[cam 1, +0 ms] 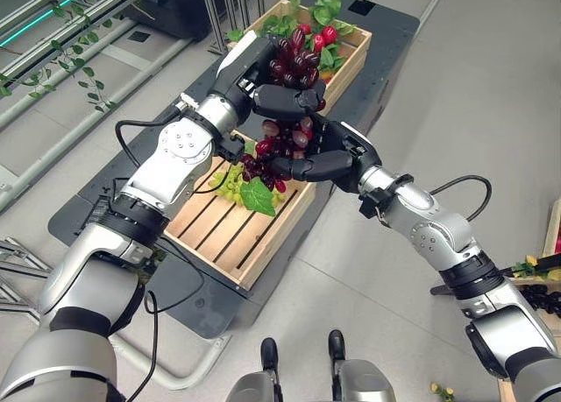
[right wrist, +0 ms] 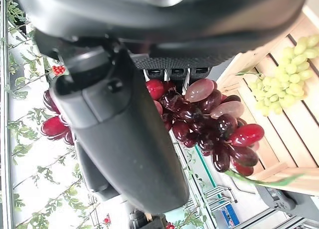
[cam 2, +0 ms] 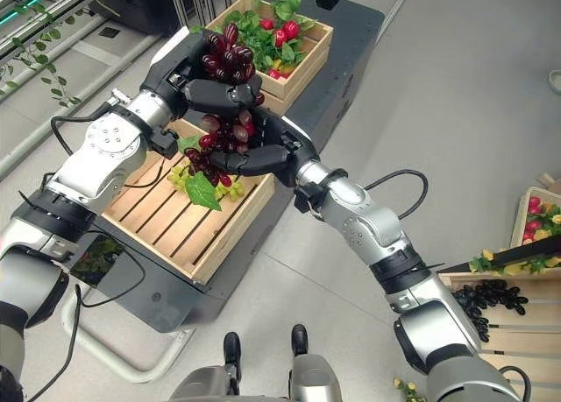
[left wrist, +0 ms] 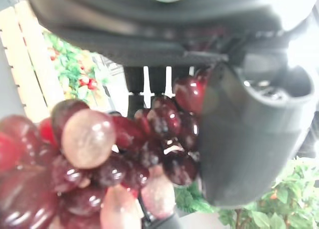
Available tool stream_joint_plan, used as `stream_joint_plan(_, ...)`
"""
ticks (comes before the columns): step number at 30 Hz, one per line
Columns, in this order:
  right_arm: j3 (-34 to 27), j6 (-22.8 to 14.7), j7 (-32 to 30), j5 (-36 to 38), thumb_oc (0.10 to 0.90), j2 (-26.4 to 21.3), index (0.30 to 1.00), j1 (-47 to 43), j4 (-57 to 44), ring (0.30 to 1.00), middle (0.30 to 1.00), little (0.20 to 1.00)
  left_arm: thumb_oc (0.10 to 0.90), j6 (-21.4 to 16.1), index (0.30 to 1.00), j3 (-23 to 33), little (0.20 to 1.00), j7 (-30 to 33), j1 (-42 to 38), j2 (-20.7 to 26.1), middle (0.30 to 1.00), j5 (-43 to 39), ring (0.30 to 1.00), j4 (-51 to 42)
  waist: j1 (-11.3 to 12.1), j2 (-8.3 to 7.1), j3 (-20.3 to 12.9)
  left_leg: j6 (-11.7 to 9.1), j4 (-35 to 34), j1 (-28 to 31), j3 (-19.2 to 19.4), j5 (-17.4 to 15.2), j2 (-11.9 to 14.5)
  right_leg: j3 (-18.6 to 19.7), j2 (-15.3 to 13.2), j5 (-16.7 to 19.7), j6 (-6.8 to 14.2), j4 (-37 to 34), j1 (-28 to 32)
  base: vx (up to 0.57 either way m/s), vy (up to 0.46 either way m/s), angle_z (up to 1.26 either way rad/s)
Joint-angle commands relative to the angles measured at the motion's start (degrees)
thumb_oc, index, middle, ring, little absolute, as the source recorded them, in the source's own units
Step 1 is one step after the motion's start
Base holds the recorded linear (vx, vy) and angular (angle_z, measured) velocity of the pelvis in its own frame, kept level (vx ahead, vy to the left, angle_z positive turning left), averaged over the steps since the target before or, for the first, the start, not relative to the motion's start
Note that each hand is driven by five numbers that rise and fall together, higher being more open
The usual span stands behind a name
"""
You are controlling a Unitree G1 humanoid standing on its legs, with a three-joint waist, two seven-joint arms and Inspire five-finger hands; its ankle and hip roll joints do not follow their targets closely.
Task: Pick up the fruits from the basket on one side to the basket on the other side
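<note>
Grey floor tiles are seen all around a dark low platform (cam 1: 289,244) that carries two wooden crates.

Fingers first: the left hand (cam 1: 263,69) has its fingers curled round the upper part of a red grape bunch (cam 1: 294,95), and the right hand (cam 1: 324,161) is open round the lower part, so the bunch is held by the left hand alone, up in the air above the near crate (cam 1: 237,231).

In that near crate, green grapes (cam 1: 230,181) and a leaf (cam 1: 258,196) are lying on the slats. The far crate (cam 1: 346,56) is packed with green leaves and red fruit.

Off by the right arm, another crate (cam 2: 500,319) with dark grapes (cam 2: 491,299) is caught well in the right eye view; the left eye view barely gets its edge.
</note>
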Motion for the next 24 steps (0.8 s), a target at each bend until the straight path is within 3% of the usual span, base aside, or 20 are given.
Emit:
stream_joint_plan(1,3.3,-12.7,-0.3,6.1,0.562,8.9,0.542,0.5,3.1,0.542,0.542,0.542,0.4,-6.2,0.3,-0.3,0.3,-2.4,-5.1,-5.8,0.3,-5.3,0.3,4.0,0.5,2.69,-21.1,-2.1,0.0,-0.4,-1.5,-2.5,0.5,-0.1,-1.1,0.7,-1.1,0.3,1.0,0.0,0.0,0.0)
stream_joint_plan(3,2.6,-14.8,-1.1,6.6,0.4,10.2,0.3,0.4,2.9,0.3,0.3,0.3,0.4,-6.1,0.3,-0.1,0.3,-3.4,-4.8,-6.1,0.3,-5.6,0.3,4.6,0.5,2.85,-21.3,-2.1,0.0,-0.4,-1.5,-2.6,0.6,0.1,-1.1,0.7,-1.0,0.2,1.0,0.02,0.014,-0.04)
stream_joint_plan(8,0.3,-19.7,-3.5,5.7,0.4,11.9,0.3,0.9,3.6,0.3,0.3,0.3,0.4,-6.7,0.3,1.1,0.3,-4.3,-3.9,-6.4,0.3,-6.1,0.3,6.0,0.7,3.19,-21.7,-2.2,0.0,-0.4,-1.3,-2.5,0.8,0.2,-1.1,0.9,-0.9,0.1,0.9,0.01,0.005,-0.02)
stream_joint_plan(12,-1.1,-21.1,-4.9,4.6,0.4,12.0,0.3,1.8,3.6,0.3,0.3,0.3,0.4,-6.8,0.3,2.4,0.3,-3.3,-3.1,-6.4,0.3,-6.3,0.3,6.7,0.5,3.28,-21.9,-2.2,0.0,-0.5,-1.3,-2.5,0.9,0.3,-1.0,1.0,-0.9,0.2,0.7,0.0,0.0,0.0)
stream_joint_plan(14,-1.9,-21.9,-5.4,4.4,0.4,11.5,0.3,2.0,4.4,0.3,0.3,0.3,0.8,-7.3,0.9,3.7,0.9,-1.8,-2.5,-6.4,0.9,-6.3,0.9,7.8,0.4,3.3,-21.9,-2.2,0.0,-0.5,-1.3,-2.5,1.0,0.4,-1.0,1.0,-1.0,0.3,0.6,0.0,-0.003,-0.02)
stream_joint_plan(24,-8.0,-24.6,-6.9,8.3,0.4,10.5,0.3,7.7,5.8,0.3,0.3,0.3,0.8,-8.8,0.9,10.1,0.9,1.9,3.1,-5.5,0.9,-4.9,0.9,10.0,-0.5,3.26,-22.0,-2.5,0.0,-0.4,-0.5,-2.4,1.8,1.0,-0.7,1.3,-1.1,0.0,0.0,0.01,-0.016,-0.06)
